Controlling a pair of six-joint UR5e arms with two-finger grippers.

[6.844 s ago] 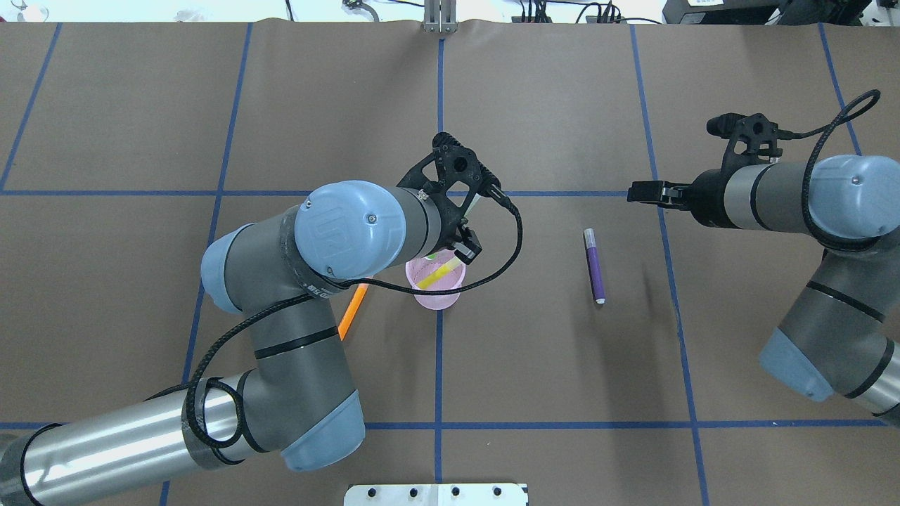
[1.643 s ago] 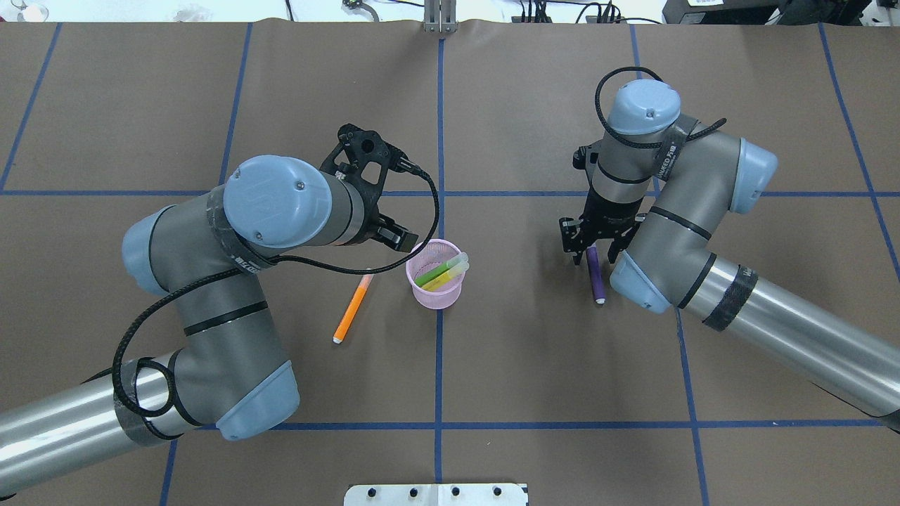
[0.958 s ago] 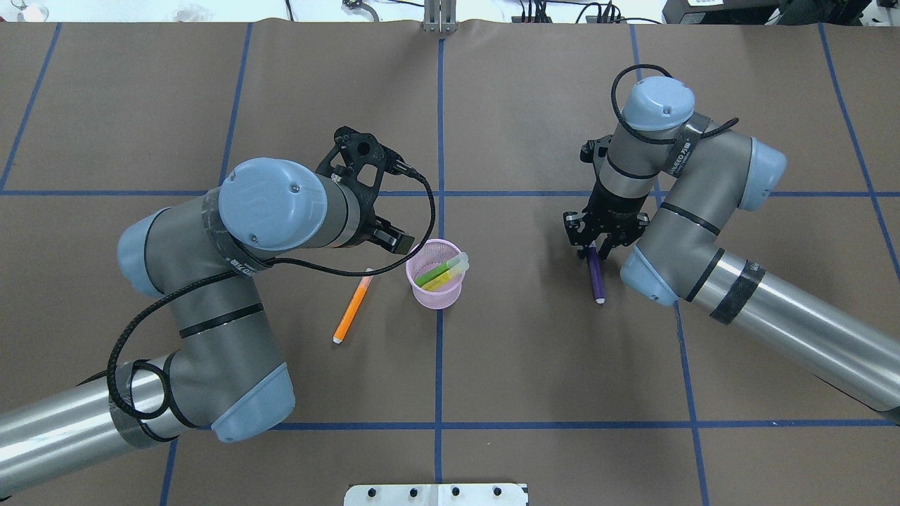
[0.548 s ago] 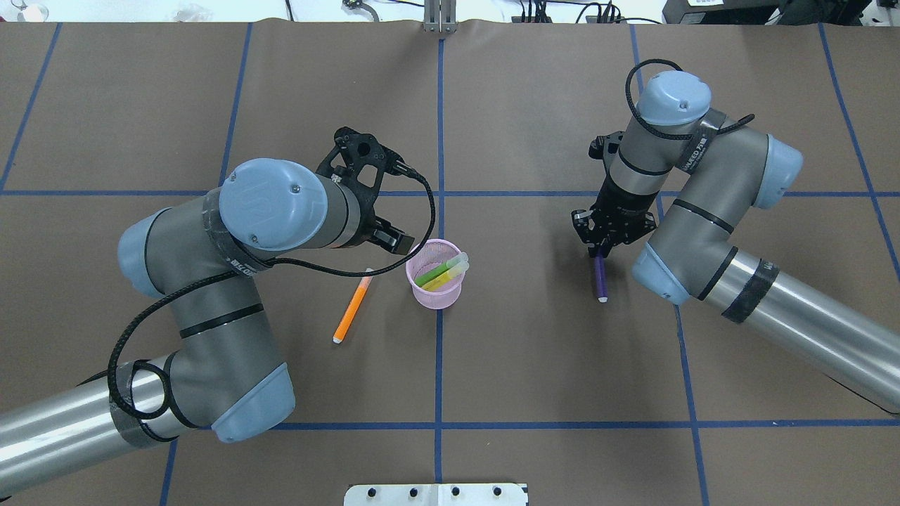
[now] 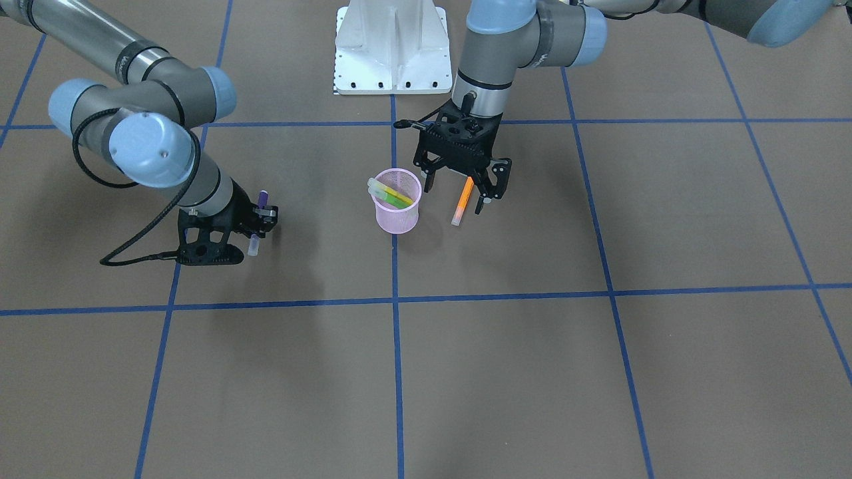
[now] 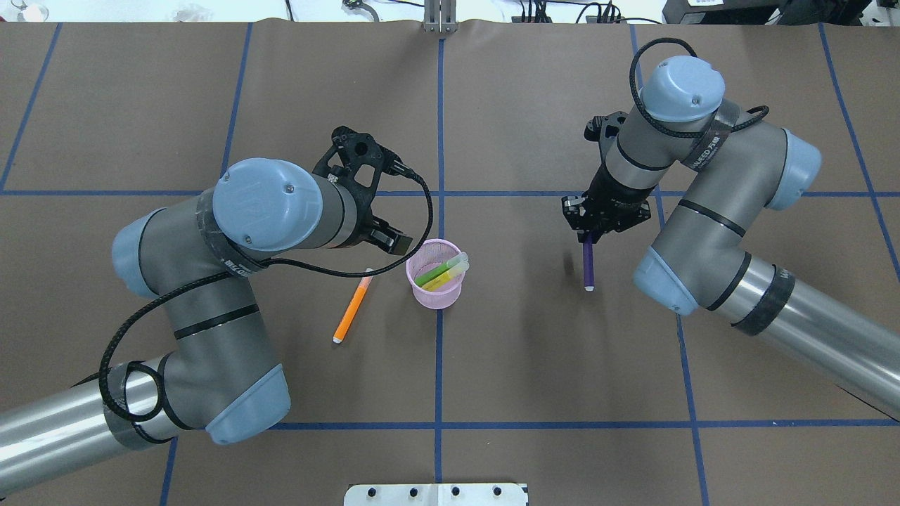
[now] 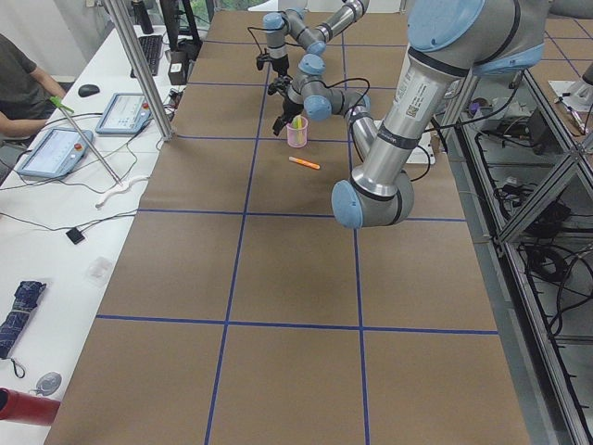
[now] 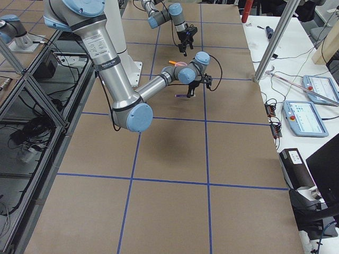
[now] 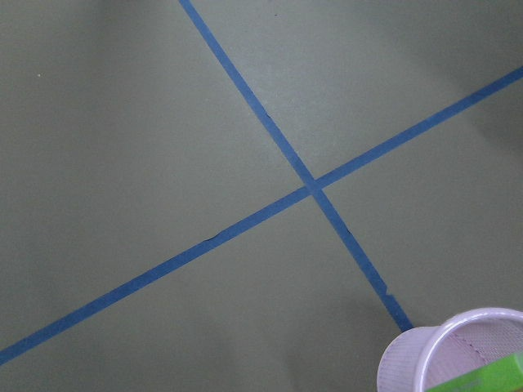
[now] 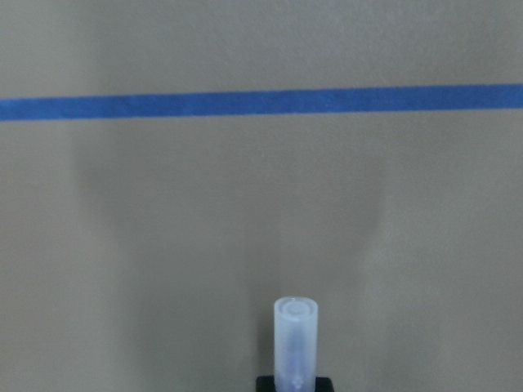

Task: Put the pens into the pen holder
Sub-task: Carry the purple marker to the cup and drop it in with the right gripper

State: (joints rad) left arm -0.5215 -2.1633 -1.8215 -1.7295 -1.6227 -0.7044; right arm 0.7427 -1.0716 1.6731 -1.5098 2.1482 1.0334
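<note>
My right fingers (image 5: 266,213) pinch the slim purple pen (image 6: 588,270) off the counter (image 5: 599,366), ready for the pink wire-mesh cup (image 5: 397,214); left fingers (image 5: 496,179) spread.

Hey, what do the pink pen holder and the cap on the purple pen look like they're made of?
The pen holder looks like fine wire mesh, probably metal with a matte pink coating: a tiny grid texture shows on its wall. The purple pen has a cap that is likely frosted translucent plastic: pale, milky and smooth-edged.
</note>
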